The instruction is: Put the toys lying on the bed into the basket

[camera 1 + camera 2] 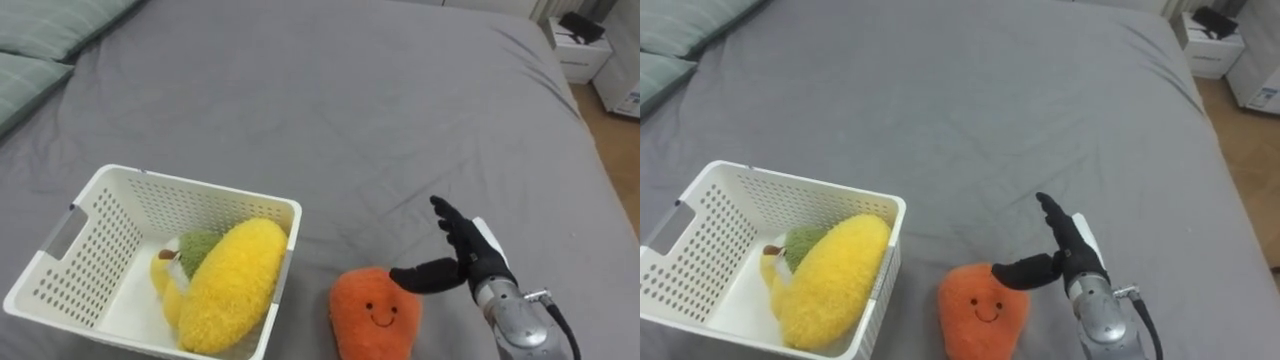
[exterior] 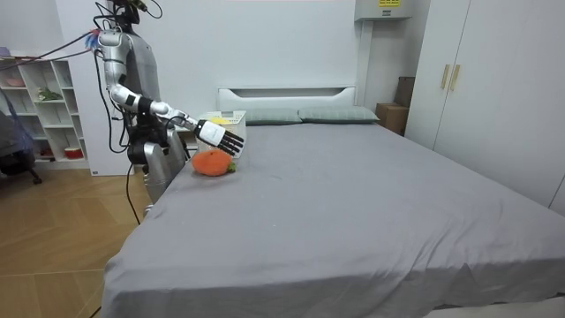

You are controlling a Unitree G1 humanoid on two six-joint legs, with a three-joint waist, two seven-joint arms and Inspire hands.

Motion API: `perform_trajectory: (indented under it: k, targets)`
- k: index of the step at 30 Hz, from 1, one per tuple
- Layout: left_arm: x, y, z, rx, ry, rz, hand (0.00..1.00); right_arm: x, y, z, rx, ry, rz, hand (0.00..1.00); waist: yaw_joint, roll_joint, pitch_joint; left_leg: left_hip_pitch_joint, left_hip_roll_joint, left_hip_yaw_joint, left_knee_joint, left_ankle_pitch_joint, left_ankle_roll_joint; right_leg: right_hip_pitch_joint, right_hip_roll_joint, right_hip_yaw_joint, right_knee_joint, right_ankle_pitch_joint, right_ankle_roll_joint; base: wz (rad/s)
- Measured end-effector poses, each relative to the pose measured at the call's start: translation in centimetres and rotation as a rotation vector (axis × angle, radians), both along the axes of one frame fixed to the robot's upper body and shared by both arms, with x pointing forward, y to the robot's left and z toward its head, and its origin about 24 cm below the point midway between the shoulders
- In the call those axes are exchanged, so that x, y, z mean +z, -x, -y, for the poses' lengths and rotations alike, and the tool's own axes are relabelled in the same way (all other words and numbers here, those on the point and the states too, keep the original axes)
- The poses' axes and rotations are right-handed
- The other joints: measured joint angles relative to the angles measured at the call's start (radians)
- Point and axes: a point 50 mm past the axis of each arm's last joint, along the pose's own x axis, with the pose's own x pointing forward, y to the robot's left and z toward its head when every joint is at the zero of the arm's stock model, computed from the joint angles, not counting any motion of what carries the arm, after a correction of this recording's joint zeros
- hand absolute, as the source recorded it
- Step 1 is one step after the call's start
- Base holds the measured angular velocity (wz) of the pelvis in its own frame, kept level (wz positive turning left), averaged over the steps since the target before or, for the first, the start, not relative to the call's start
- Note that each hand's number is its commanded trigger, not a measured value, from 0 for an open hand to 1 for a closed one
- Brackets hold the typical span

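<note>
In the eye views we find our right hand (image 1: 465,255) open above the grey bed (image 1: 330,100), fingers straight and pointing toward 11 o'clock, thumb spread out toward 9 o'clock. It holds nothing. The orange plush toy (image 1: 375,312) lies on the sheet just beside the hand, at about its 8 o'clock; the thumb tip reaches the toy's upper edge, though we cannot tell whether it touches. At the toy's 9 o'clock, a narrow strip of sheet away, stands the white basket (image 1: 200,188), upright on the bed. Inside it a yellow plush toy (image 1: 233,283) leans against the wall nearest the orange one, with a green toy (image 1: 197,250) tucked behind it at its 10 o'clock. Nothing lies between the orange toy and the basket. Pale green pillows (image 1: 45,35) sit far off at 11 o'clock of the view, and a white nightstand (image 1: 583,52) stands beyond the bed's edge at 1 o'clock. In the room view we stand at the bedside near the head end, a shelf unit (image 2: 40,106) behind us.
</note>
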Motion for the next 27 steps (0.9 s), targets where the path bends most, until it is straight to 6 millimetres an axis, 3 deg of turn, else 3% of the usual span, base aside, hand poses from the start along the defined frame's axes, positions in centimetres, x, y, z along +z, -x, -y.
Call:
perform_trajectory:
  k: [8, 11, 20, 27]
  targets:
    - [0.0, 0.0, 0.2, -0.010, 0.003, 0.000, 0.00, -1.3, 0.7, -1.6, 0.058, -0.043, -0.070, 0.00, -0.002, -0.009, 0.0015, -0.009, 0.001, -0.002, 0.000, -0.006, 0.001, 0.000, 0.001, -0.004, -0.001, 0.000, 0.000, 0.00]
    - [-0.1, -0.2, 0.5, -0.010, 0.009, 0.009, 0.00, -2.1, 1.2, -1.8, 0.079, -0.037, -0.112, 0.00, 0.000, -0.016, 0.0057, -0.011, 0.000, -0.006, 0.001, -0.006, 0.002, 0.000, 0.000, -0.007, -0.001, 0.000, 0.000, 0.03]
    - [-0.2, -0.2, 1.1, -0.028, 0.023, 0.008, 0.00, -5.0, 3.4, -1.6, 0.096, 0.019, -0.257, 0.00, 0.001, -0.013, 0.0070, -0.014, -0.002, -0.024, 0.001, -0.006, 0.002, 0.005, -0.002, -0.035, -0.002, 0.000, 0.000, 0.05]
    - [-0.3, 0.0, 1.1, -0.029, 0.027, 0.001, 0.00, -5.5, 3.8, -1.3, 0.102, 0.063, -0.265, 0.00, 0.003, -0.013, 0.0073, -0.030, -0.004, -0.042, 0.010, -0.006, 0.002, 0.001, -0.004, -0.060, -0.004, 0.000, 0.000, 0.08]
